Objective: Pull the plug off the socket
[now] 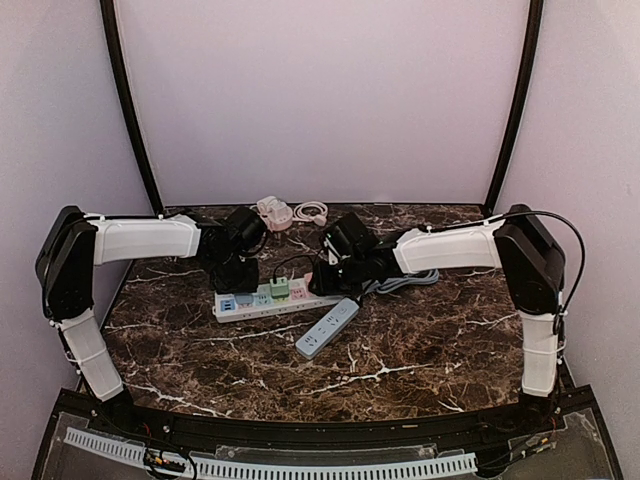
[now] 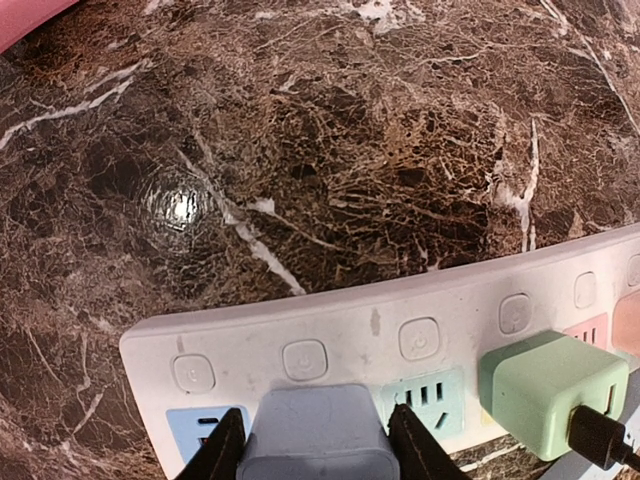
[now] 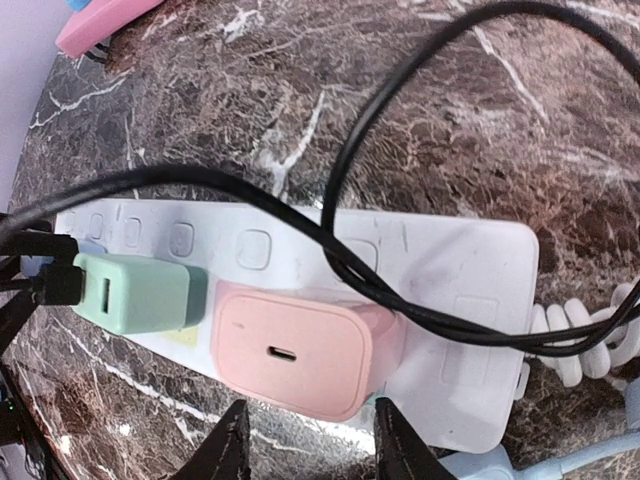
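Observation:
A long white power strip (image 1: 262, 303) lies on the marble table with a grey-blue plug (image 2: 315, 430), a green plug (image 2: 550, 388) and a pink plug (image 3: 295, 348) in it. My left gripper (image 2: 315, 452) is down over the strip's left end, and its fingers (image 2: 215, 455) press both sides of the grey-blue plug, which still sits in its socket. My right gripper (image 3: 310, 445) is open. It hovers just in front of the pink plug without touching it. A black cable (image 3: 350, 265) runs from the green plug (image 3: 140, 292) across the strip (image 3: 460, 270).
A second, smaller blue-grey power strip (image 1: 328, 327) lies diagonally just in front of the long one. A pink-and-white adapter (image 1: 275, 212) and a coiled white cable (image 1: 312, 211) sit at the back edge. A grey cord (image 1: 412, 280) trails right under my right arm.

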Motion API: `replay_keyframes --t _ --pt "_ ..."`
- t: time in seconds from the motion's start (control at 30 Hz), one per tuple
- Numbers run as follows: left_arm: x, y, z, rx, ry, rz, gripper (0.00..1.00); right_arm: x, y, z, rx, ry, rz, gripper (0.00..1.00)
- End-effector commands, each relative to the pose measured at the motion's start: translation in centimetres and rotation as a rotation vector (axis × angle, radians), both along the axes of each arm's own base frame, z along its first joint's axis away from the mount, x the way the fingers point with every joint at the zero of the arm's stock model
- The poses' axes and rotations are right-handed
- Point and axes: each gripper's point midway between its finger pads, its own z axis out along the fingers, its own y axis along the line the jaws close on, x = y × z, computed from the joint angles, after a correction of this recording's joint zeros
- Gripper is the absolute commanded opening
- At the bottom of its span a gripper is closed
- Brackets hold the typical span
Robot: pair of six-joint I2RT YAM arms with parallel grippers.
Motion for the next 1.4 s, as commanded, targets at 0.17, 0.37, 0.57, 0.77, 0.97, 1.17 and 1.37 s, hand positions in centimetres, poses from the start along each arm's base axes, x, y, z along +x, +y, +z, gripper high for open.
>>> replay_keyframes --t 0.17,0.37,0.57,0.77,0.97,1.17,1.37 --pt "0.0 -1.8 1.5 -0.064 -0.054 -0.037 0.15 -1.2 -0.5 -0.9 0.002 0.066 0.017 0.41" --pt "0.0 -1.7 1.0 -0.054 -0.044 -0.038 0.15 -1.0 -1.0 1.5 0.048 0.035 0.008 0.49" --pt "-0.1 -2.0 0.8 -0.055 -0.038 -0.048 0.15 1.1 -2.1 2.5 0.048 0.006 -0.033 0.60" --pt "-0.2 -2.2 0.6 -0.059 -0.030 -0.054 0.15 2.2 -1.5 1.3 -0.061 -0.035 -0.011 0.65" --pt "-0.3 -2.3 0.5 -0.057 -0.025 -0.055 0.15 2.3 -0.3 0.9 -0.171 -0.085 -0.011 0.69" --pt "-0.2 -2.4 0.6 -0.063 -0.024 -0.054 0.15 2.3 -1.5 -1.2 -0.317 -0.096 -0.057 0.69" --pt "-0.1 -2.6 0.7 -0.071 -0.023 -0.053 0.15 1.8 -1.2 -3.0 -0.372 -0.114 -0.049 0.69"
